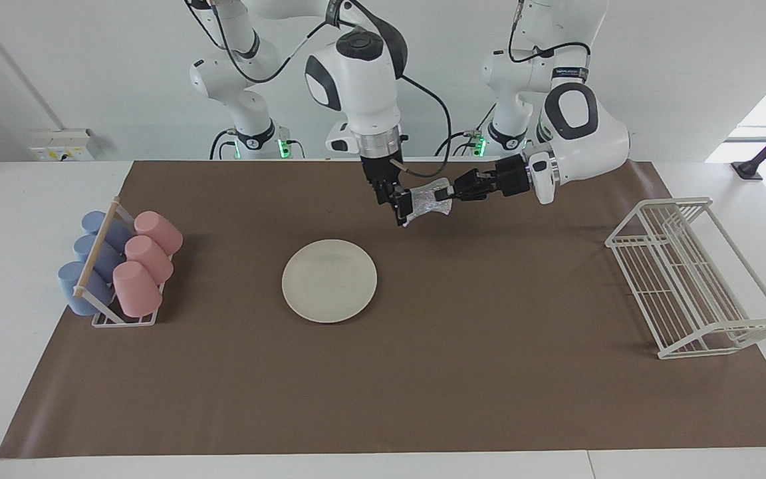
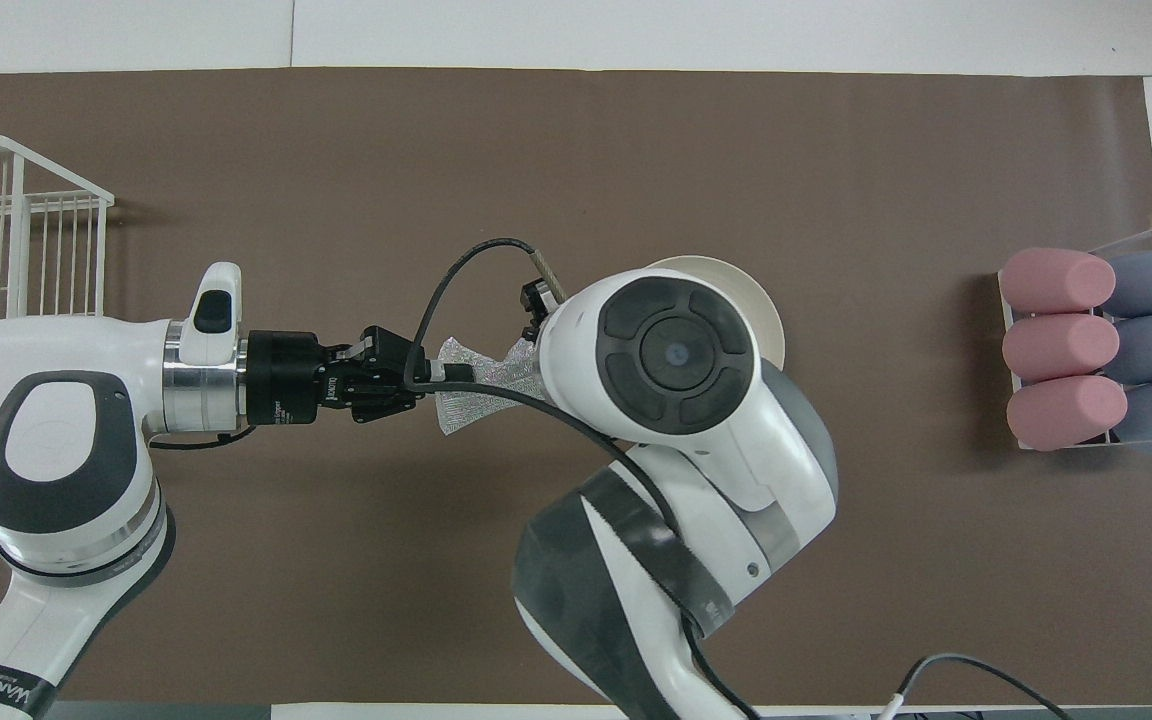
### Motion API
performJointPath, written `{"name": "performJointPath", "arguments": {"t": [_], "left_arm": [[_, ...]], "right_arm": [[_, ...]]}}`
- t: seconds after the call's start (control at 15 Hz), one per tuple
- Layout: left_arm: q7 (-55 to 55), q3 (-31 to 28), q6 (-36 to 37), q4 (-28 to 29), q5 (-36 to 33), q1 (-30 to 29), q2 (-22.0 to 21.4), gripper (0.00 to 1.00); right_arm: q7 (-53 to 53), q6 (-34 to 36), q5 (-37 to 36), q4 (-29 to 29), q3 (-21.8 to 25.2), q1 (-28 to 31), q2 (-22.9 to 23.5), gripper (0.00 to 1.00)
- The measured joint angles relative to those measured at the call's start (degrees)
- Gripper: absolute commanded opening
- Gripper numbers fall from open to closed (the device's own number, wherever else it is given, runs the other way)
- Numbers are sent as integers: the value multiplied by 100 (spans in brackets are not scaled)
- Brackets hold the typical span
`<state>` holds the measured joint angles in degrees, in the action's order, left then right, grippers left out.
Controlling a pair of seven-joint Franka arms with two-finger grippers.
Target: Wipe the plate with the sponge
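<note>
The silvery, crinkled sponge (image 1: 428,199) (image 2: 458,412) hangs in the air over the brown mat, nearer to the robots than the plate. My left gripper (image 1: 448,193) (image 2: 434,376) reaches in level and is shut on one end of it. My right gripper (image 1: 394,207) points down at the sponge's other end with its fingers open; I cannot tell if a finger still touches it. From overhead the right wrist hides that gripper. The cream-white plate (image 1: 330,281) (image 2: 764,305) lies flat on the mat, mostly covered by the right arm in the overhead view.
A holder of pink and blue cups (image 1: 117,266) (image 2: 1096,350) stands at the right arm's end of the table. A white wire rack (image 1: 695,279) (image 2: 16,250) stands at the left arm's end. The brown mat (image 1: 423,372) covers the table between them.
</note>
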<state>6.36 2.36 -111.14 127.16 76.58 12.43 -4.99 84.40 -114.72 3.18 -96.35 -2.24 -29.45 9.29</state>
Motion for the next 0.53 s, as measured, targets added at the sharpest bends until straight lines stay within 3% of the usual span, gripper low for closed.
{"name": "performJointPath", "arguments": {"t": [0.2,0.53], "left_arm": [[-187,-36,5,-12,-394,-82,1,0],[-1905,-66,24,-662,-2226,-185,0,0]], "right_arm": [[-2473,562,2,-46,16,814,-256,100],[-5828,768,689,-48,35,1889,-688,100]]}}
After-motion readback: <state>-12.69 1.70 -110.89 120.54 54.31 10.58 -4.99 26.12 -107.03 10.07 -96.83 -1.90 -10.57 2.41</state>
